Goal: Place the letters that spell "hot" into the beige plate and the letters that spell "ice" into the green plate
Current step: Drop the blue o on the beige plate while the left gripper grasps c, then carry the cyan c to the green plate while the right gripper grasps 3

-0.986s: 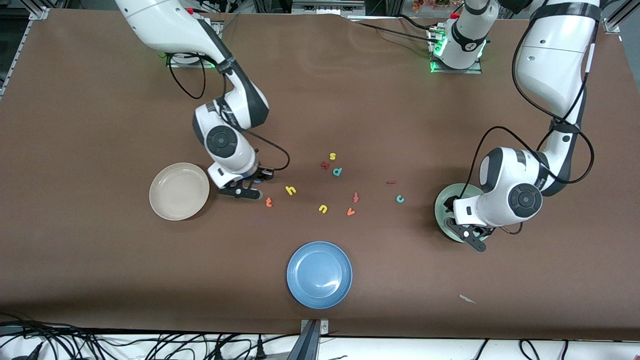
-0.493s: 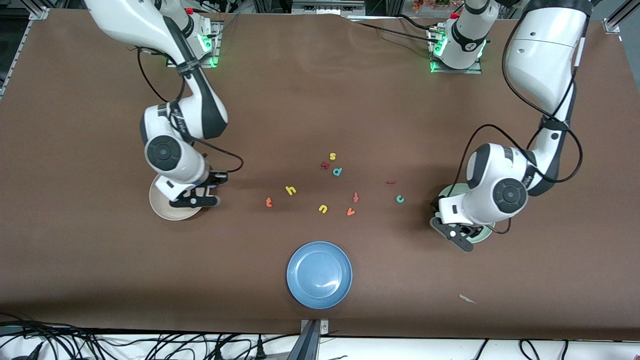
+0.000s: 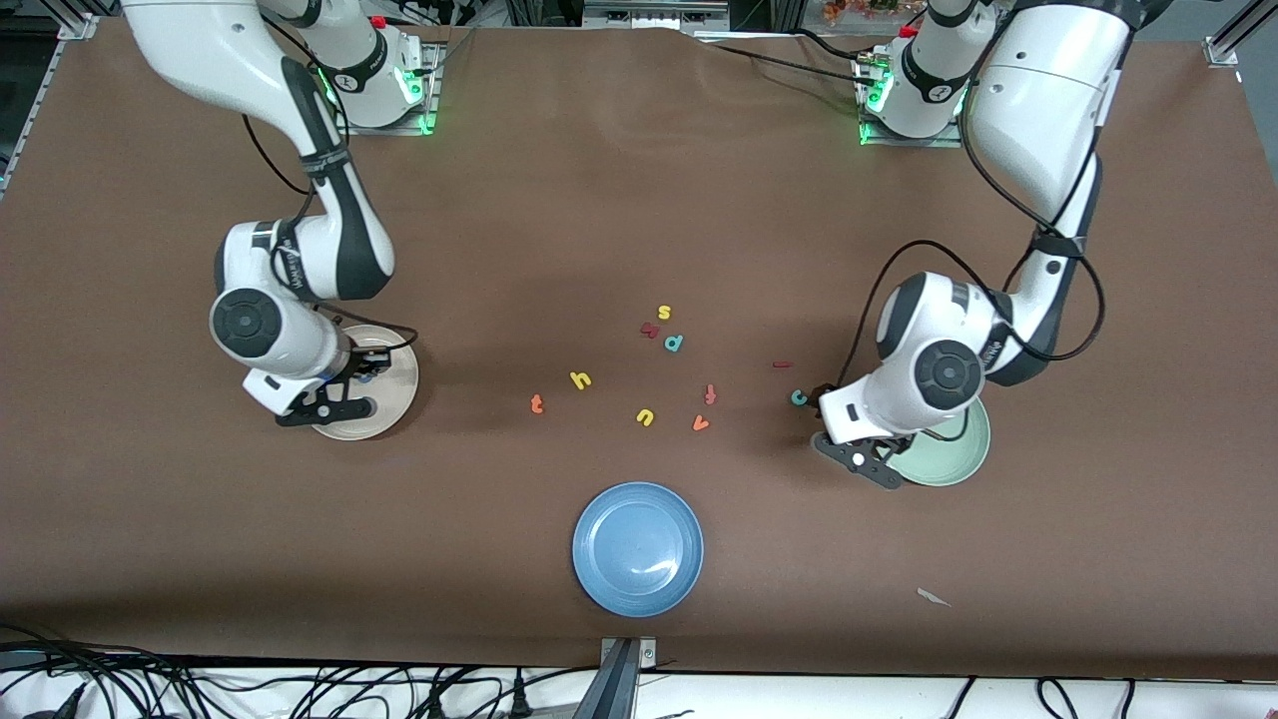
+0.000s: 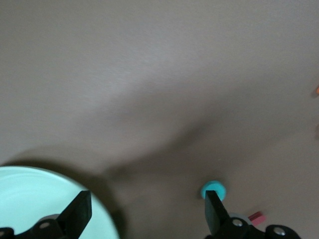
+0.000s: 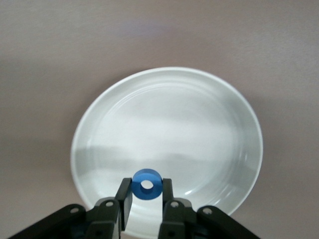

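The right gripper (image 5: 147,191) is clamping the blue o (image 5: 147,184) over the beige plate (image 3: 391,404), just inside its rim. The left gripper (image 4: 144,211) is hanging spread wide (nothing between its fingers) over bare table between the green plate (image 3: 957,454) and the teal c (image 3: 799,397). The orange t (image 3: 536,403) and yellow h (image 3: 580,379) are lying mid-table, apart.

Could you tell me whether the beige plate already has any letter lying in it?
Empty so far. The right wrist view shows the beige plate bare inside, with the blue o pinched in the right gripper above its rim.
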`<state>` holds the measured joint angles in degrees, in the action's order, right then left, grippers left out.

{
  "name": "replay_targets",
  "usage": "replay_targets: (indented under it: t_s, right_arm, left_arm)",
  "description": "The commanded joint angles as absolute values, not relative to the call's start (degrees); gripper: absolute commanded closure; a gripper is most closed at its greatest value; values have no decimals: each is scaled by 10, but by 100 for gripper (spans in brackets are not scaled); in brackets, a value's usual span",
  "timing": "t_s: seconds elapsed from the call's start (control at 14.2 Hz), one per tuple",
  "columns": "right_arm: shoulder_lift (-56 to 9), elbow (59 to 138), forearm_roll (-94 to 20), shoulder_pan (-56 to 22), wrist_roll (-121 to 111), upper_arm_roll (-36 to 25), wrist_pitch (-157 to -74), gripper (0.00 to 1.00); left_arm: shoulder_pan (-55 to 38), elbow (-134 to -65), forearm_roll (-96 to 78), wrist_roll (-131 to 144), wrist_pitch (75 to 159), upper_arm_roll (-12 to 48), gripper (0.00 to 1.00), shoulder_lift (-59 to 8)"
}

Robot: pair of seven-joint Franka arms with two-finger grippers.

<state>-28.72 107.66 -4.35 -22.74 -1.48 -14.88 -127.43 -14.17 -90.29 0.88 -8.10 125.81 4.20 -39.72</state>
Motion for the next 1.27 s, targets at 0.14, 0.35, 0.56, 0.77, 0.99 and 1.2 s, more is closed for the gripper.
replay_targets:
  t_s: [0.14, 0.35, 0.56, 0.77, 0.99, 1.2]
  right_arm:
    - [-300, 1056, -113, -231, -32, -142, -1287, 0]
    - [-300, 1046, -113, -250, 14, -140, -1287, 0]
    - [-317, 1031, -130, -277, 67, -138, -1296, 0]
    - [-344, 990, -133, -315, 147, -139, -1296, 0]
    - [-380, 941, -137, -351, 218, -139, -1296, 0]
    - [-413, 907, -162, -375, 252, -138, -1312, 0]
  left_arm:
    - [-176, -914, 14, 42, 1257, 41, 0, -405]
    - [-177, -949, 20, 33, 1284, 41, 3, -405]
    - [-184, -961, 22, 32, 1292, 41, 11, -405]
    - [-187, -968, 22, 32, 1294, 41, 18, -405]
    - [-187, -974, 22, 31, 1316, 41, 33, -412]
    - [-188, -973, 23, 11, 1320, 41, 80, -413]
